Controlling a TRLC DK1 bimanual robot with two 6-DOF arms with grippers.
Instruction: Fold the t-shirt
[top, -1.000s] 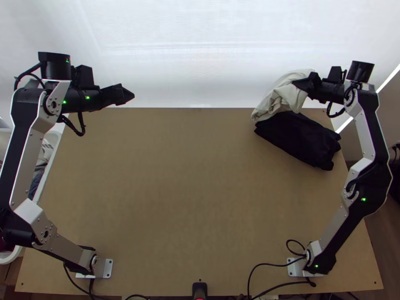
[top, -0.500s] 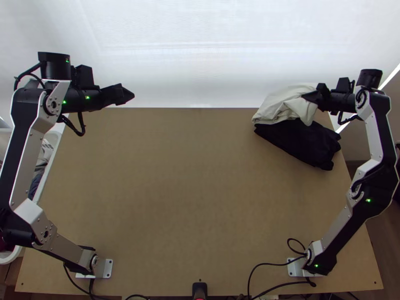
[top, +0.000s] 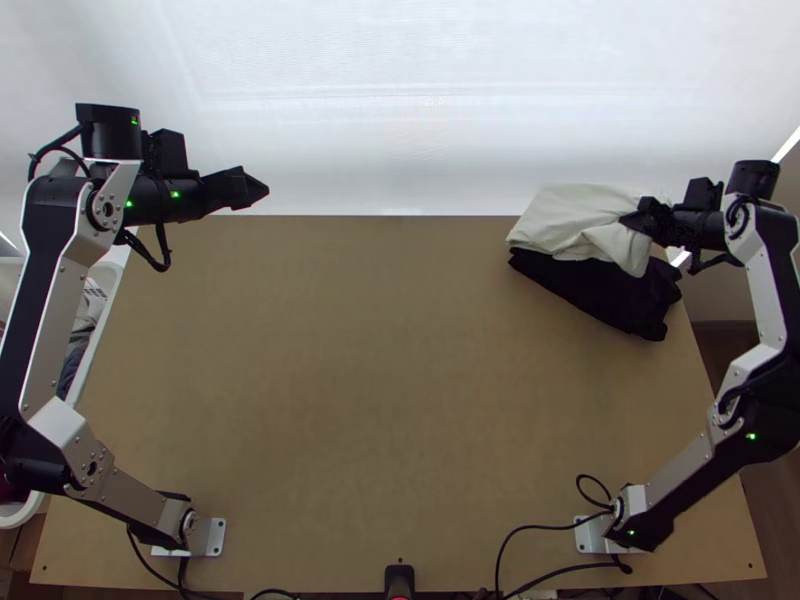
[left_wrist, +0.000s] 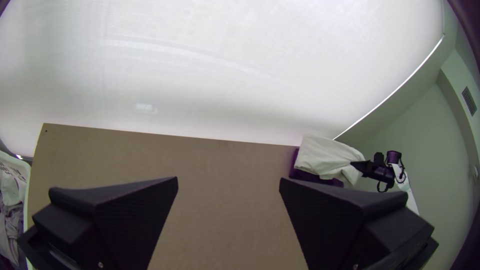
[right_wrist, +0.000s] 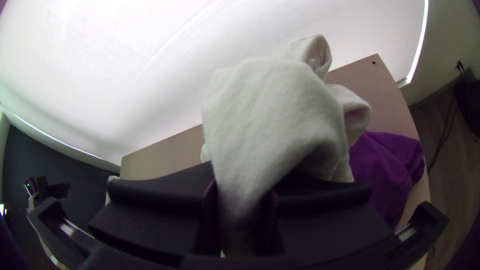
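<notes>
A broad white screen (top: 400, 110) stands behind the light brown worktop (top: 380, 380), with a white basket (left_wrist: 11, 161) of clothes beside the left edge. Black cables (top: 540, 528) lie along the near edge, by the base of the right arm. At the far right corner, a dark cloth (top: 600, 290) lies folded in a thick bundle, and the cream t-shirt (top: 570, 215) is over its far part, reaching past the far edge of the worktop in the top view. The t-shirt looks fairly smooth toward the middle of the table's width and creased near the right gripper (top: 632, 222), which has the end nearest the right arm pinched between its fingers. In the right wrist view the fabric is gathered narrow in that grip and widens beyond it, with rolled, looped folds. The left gripper (top: 258, 189) is over the far left, well apart from the t-shirt, its fingers wide apart with nothing between them.
</notes>
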